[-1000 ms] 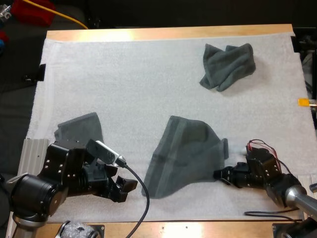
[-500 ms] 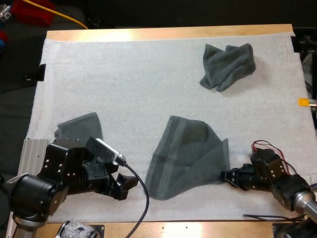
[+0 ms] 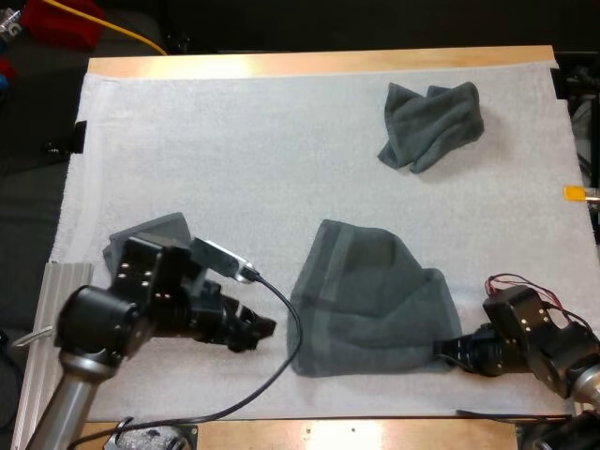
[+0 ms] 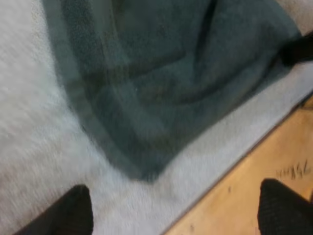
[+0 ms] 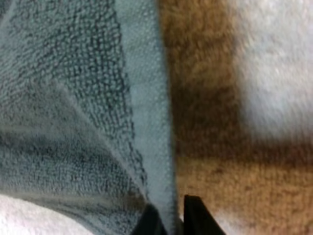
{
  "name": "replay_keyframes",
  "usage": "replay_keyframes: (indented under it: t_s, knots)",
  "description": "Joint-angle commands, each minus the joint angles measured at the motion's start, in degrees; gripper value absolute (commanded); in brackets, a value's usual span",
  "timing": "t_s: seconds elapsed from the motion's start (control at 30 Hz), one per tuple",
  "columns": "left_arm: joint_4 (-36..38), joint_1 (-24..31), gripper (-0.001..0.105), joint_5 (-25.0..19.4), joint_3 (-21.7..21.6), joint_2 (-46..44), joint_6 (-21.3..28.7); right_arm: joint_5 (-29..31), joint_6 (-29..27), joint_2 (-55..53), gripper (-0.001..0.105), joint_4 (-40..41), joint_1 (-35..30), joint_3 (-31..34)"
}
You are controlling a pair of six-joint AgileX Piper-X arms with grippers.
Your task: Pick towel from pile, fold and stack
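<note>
The right tool (image 3: 448, 349) is clenched on the near right corner of the towel (image 3: 370, 291), the hem pinched between its fingers, likely so that corner can be drawn out flat. The towel lies half spread on the mat (image 3: 234, 141), near the front edge of the table (image 3: 375, 433). The left tool (image 3: 251, 330) is released, fingers apart, just short of the near left corner, probably to take it next. A crumpled towel (image 3: 431, 124) lies at the far right; a folded towel (image 3: 150, 239) sits behind the left arm

Robot lab; matted wooden table (image 3: 319, 64)
</note>
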Motion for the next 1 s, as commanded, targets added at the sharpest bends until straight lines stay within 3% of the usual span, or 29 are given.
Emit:
replay_keyframes:
  t_s: [0.0,0.27,0.47,0.7,0.97]
  knots:
    - [-0.03,-1.24,0.068,0.73,1.37,0.29,-1.1,0.32,-0.54,-0.21,0.002,1.79,0.17,-0.31]
    - [-7.74,-8.75,0.068,0.73,11.59,0.45,-10.21,0.32,-0.68,-0.21,0.002,1.8,0.17,-0.31]
    - [-16.2,-9.54,0.068,1.59,16.08,1.33,-16.33,0.21,-0.68,-0.21,0.002,1.8,0.17,-0.31]
    - [-19.42,-9.54,0.068,5.31,17.1,9.93,-17.47,0.21,-0.68,-0.21,0.002,1.8,0.17,-0.31]
    - [-22.45,-9.54,0.068,5.8,17.1,22.08,-17.61,0.09,-0.68,-0.21,0.002,1.8,0.17,-0.31]
